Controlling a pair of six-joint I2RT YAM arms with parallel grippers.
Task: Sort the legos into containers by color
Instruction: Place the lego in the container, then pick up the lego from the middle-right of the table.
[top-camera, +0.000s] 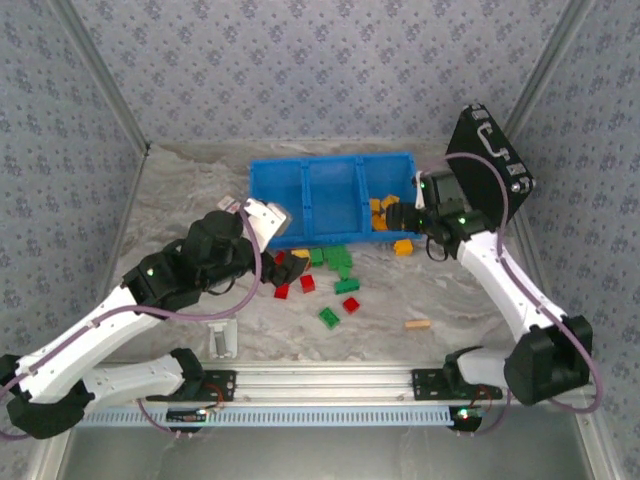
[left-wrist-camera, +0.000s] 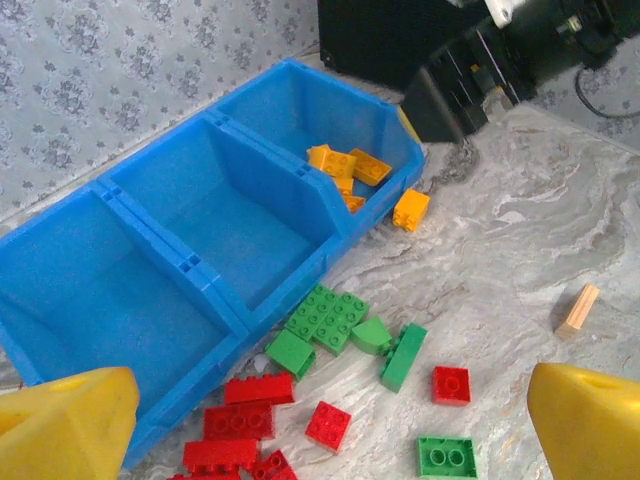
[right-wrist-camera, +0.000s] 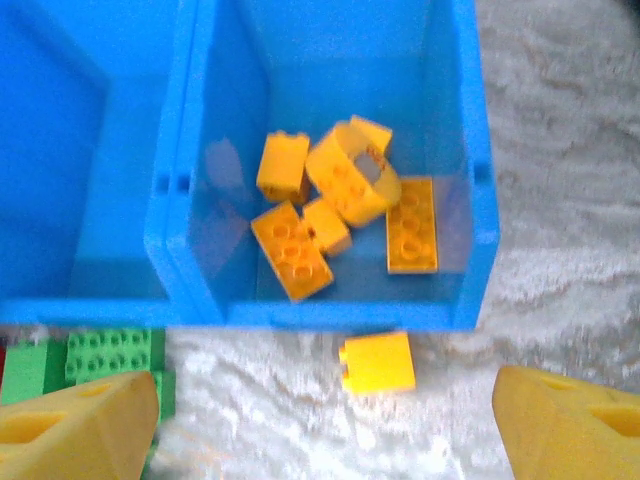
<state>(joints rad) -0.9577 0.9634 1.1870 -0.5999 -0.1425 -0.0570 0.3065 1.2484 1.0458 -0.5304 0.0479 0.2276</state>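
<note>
- Clearing the last orange piece is the step in hand, as I judge it; one orange brick (right-wrist-camera: 377, 363) sits on the table just outside the front wall of the right bin (right-wrist-camera: 330, 316), and I cannot tell whether it touches the wall;
- inside that bin lie the other orange bricks (right-wrist-camera: 290, 250), with the ring-shaped piece (right-wrist-camera: 355, 180) resting among them;
- the middle bin (left-wrist-camera: 200, 200) and the left bin (left-wrist-camera: 70, 300) show bare floors;
- the green bricks (left-wrist-camera: 328, 318) cluster on the table just beside the tray's front wall; the red bricks (left-wrist-camera: 240, 420) lie near them, toward the left bin;
- my right gripper (right-wrist-camera: 325, 425) hangs above the stray orange brick, fingers spread wide, nothing between them;
- my left gripper (left-wrist-camera: 320, 420) hovers over the red and green heap, likewise wide and empty;
- the next move calls for my right gripper to drop with a finger on either side of the brick, keeping clear of the bin wall; then close, lift over the rim and release;
- the wooden stick (left-wrist-camera: 578, 310) lies well apart; I should leave it alone.
</note>
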